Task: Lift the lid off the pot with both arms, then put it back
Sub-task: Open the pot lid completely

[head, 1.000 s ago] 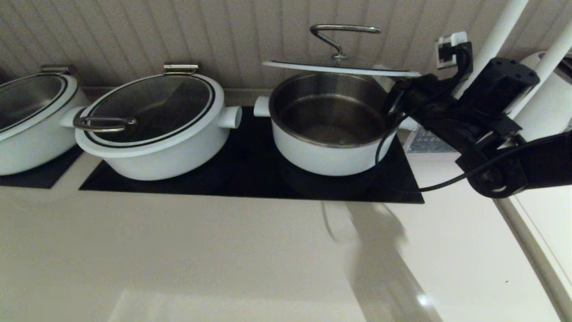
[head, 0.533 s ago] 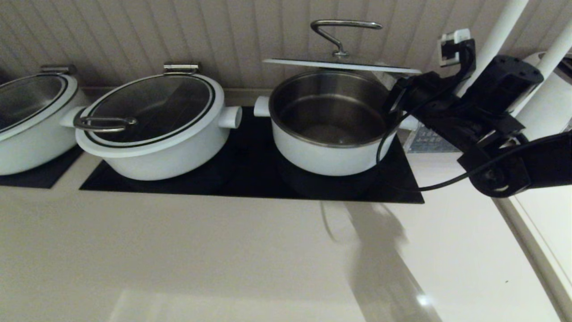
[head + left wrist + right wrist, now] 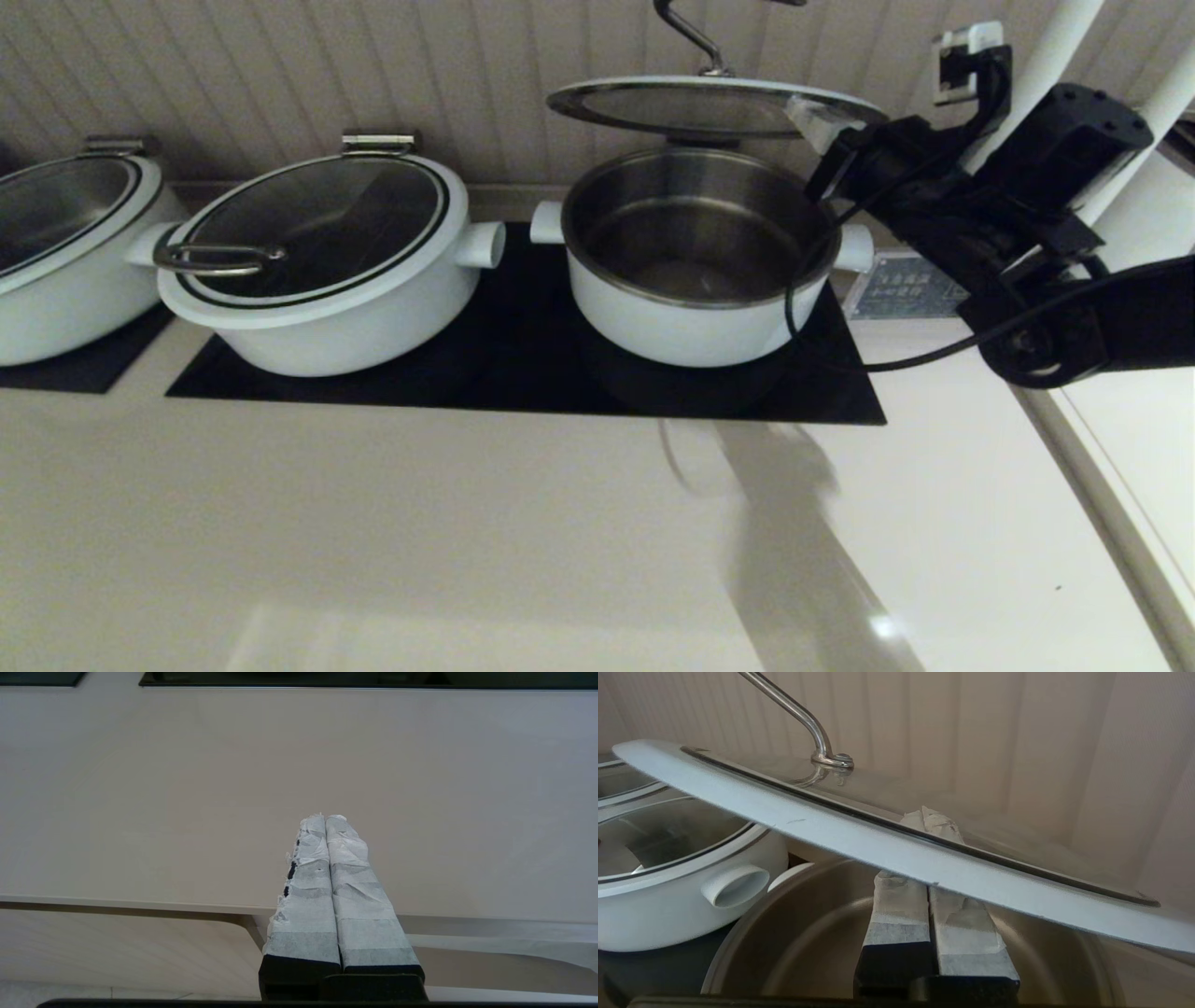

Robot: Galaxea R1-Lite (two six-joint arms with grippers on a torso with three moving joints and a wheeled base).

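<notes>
The pot [image 3: 681, 327] stands open on the black cooktop [image 3: 523, 373], its steel inside bare. The lid [image 3: 709, 105] is tipped up on its hinge at the pot's back, with its steel handle [image 3: 691, 33] partly cut off at the picture's top. My right gripper [image 3: 822, 117] is shut, with its taped fingers pressed together under the lid's right rim, bearing it from below. In the right wrist view the white rim of the lid [image 3: 878, 830] crosses over my right gripper [image 3: 931, 816], whose tips show through the glass, above the pot [image 3: 808, 933]. My left gripper [image 3: 325, 819] is shut and empty over the bare counter, out of the head view.
A wider white pot [image 3: 317, 252] with a loop-handled lid stands left of the pot, its side handle [image 3: 481, 245] close to it. Another wide pot [image 3: 56, 252] is at far left. White poles are behind my right arm.
The lid has tipped further up so its underside shows. My right gripper has moved up with it.
</notes>
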